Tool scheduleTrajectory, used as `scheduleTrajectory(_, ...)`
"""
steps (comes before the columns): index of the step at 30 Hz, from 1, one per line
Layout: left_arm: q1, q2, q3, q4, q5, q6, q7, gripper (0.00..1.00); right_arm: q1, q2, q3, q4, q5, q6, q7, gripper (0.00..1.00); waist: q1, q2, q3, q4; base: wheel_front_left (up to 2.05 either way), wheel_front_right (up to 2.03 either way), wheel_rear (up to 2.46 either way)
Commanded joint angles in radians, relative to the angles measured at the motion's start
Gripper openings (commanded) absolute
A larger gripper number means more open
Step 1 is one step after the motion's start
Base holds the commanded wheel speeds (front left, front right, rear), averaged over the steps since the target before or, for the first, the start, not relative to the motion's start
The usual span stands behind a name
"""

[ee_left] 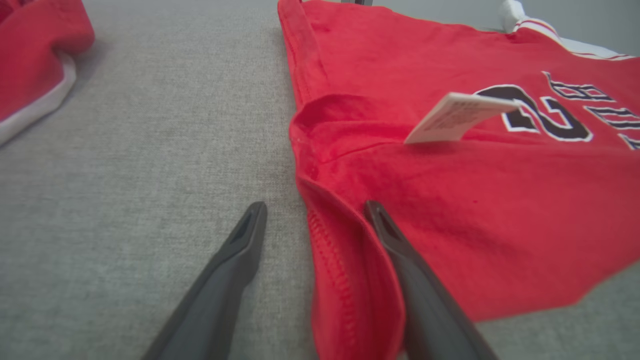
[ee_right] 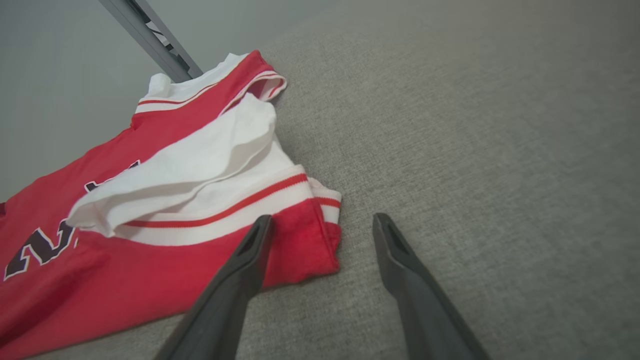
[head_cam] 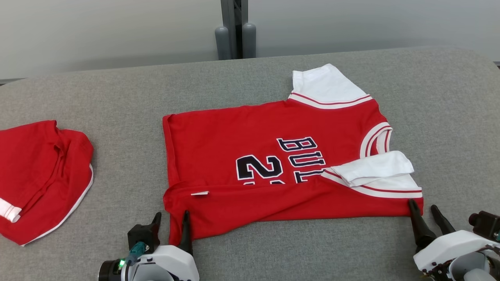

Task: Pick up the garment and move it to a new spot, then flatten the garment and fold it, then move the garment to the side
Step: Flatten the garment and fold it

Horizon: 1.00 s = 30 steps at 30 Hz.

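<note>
Straddling jersey [ee_left: 475,215] hem, left claw [ee_left: 315,207] spread, tag [ee_left: 460,117] sticking up

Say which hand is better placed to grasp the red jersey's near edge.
Left. The left hand straddles the red fabric jersey at its hem corner; the right hand spans mostly grey fabric table.

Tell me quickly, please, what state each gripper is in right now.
Left gripper: open, straddling a near corner of the jersey, holding nothing.
Right gripper: open, straddling the other near corner, holding nothing.
</note>
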Motion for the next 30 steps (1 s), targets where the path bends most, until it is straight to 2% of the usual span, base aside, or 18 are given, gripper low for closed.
scheduleTrajectory(1,-0.018,0.004,-0.004,0.010,-0.005,0.010,-0.001,1.00,-0.017,-0.007,0.009,0.014,0.014,0.002,-0.001,1.00,0.0000,-0.0001,0.005,0.000,0.00,0.00,0.00)
scheduleTrajectory(7,-0.043,0.004,-0.031,0.049,-0.020,0.014,0.000,1.00,-0.050,-0.017,0.076,0.036,0.061,0.002,0.011,1.00,0.0000,-0.0001,0.022,0.001,0.00,0.00,0.00)
scheduleTrajectory(11,-0.059,0.003,-0.058,0.078,-0.039,-0.003,0.003,1.00,-0.065,-0.026,0.109,0.047,0.087,0.002,0.005,1.00,0.0000,-0.0001,0.027,0.003,0.00,0.00,0.00)
scheduleTrajectory(12,-0.063,0.003,-0.065,0.085,-0.043,-0.004,0.004,0.79,-0.070,-0.028,0.119,0.049,0.095,0.002,0.006,1.00,0.0000,-0.0001,0.028,0.004,0.00,0.00,0.00)
scheduleTrajectory(13,-0.066,0.002,-0.070,0.089,-0.046,-0.006,0.004,0.43,-0.072,-0.030,0.128,0.049,0.103,0.002,0.006,0.48,0.0000,-0.0001,0.028,0.005,0.00,0.00,0.00)
scheduleTrajectory(14,-0.068,0.002,-0.074,0.091,-0.052,-0.008,0.004,0.18,-0.074,-0.033,0.136,0.050,0.108,0.002,0.005,0.23,0.0000,-0.0001,0.028,0.005,0.00,0.00,0.00)
scheduleTrajectory(15,-0.071,0.003,-0.077,0.092,-0.053,-0.009,0.004,0.00,-0.076,-0.038,0.144,0.049,0.114,0.002,0.002,0.00,0.0000,-0.0001,0.027,0.006,0.00,0.00,0.00)
scheduleTrajectory(30,-0.061,0.015,-0.059,0.037,-0.039,-0.027,0.000,0.00,-0.099,-0.106,0.232,0.050,0.178,0.001,-0.024,0.00,0.0000,-0.0001,-0.025,0.013,0.00,0.00,0.00)
